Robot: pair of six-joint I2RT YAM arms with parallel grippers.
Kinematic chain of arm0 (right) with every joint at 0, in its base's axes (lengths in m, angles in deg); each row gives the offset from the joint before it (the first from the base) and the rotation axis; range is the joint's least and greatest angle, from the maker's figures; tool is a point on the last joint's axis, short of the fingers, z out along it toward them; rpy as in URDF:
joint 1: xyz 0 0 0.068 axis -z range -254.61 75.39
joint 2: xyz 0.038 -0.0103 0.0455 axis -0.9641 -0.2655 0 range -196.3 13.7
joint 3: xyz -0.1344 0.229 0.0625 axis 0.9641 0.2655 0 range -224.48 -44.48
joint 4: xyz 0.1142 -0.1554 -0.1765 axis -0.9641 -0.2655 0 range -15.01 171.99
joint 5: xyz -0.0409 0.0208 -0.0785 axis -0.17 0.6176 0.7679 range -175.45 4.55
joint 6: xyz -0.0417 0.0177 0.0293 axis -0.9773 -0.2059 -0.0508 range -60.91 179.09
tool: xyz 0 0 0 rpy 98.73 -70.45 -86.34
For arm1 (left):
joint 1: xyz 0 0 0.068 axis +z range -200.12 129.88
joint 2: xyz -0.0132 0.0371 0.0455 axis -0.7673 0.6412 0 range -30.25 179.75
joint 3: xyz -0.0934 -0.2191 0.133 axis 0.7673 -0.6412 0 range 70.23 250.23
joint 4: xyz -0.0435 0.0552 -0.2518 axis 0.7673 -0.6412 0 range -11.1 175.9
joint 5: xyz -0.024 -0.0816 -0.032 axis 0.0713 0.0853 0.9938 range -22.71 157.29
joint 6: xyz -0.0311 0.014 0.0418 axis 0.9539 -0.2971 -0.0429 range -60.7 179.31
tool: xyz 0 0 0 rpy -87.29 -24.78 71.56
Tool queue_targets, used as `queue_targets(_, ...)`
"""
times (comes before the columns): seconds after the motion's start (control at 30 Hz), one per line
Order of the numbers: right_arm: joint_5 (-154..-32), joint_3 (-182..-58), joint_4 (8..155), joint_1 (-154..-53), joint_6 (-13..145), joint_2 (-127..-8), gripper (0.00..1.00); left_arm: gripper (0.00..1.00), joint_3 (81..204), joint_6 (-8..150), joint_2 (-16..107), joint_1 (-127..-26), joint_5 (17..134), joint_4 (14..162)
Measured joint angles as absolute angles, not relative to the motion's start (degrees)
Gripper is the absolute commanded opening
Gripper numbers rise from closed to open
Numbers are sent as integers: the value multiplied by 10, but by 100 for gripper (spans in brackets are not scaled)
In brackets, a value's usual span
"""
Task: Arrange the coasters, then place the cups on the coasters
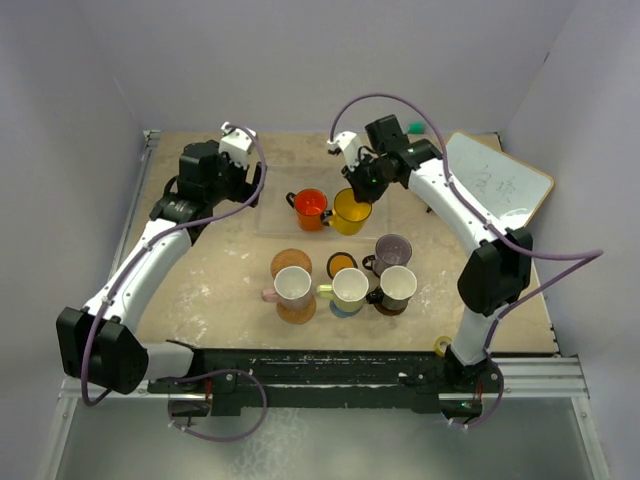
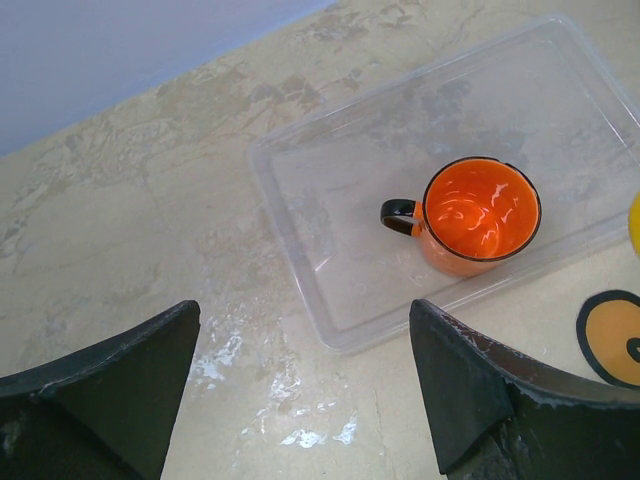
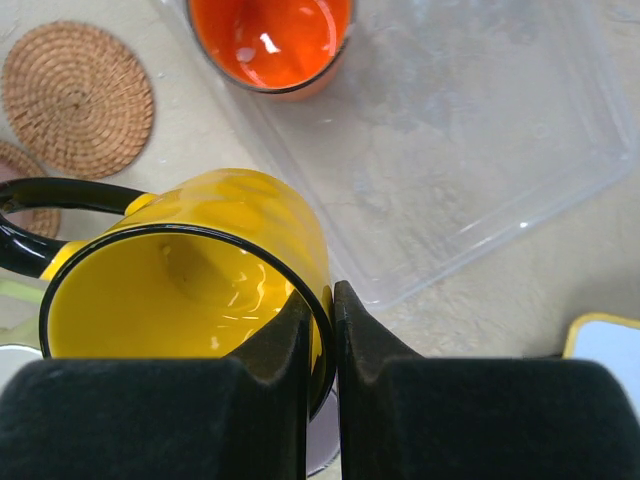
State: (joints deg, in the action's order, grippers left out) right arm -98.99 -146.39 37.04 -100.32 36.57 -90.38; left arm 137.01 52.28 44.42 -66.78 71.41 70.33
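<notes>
Your left arm runs from its base up the left side of the bench, forearm stretched forward and wrist turned inward. Your left hand hangs above the bench, its two dark fingers spread wide with nothing between them. Your right arm rises from its base, folds at the elbow and reaches back toward the middle. Your right hand points down, pinched onto the rim of the yellow cup, one finger inside and one outside.
</notes>
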Motion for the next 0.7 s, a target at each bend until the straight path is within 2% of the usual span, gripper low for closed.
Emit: queue_targets(0.7,-981,-1340,433,-1058,407,-939,0,83,1368,542,431,-655,726,705)
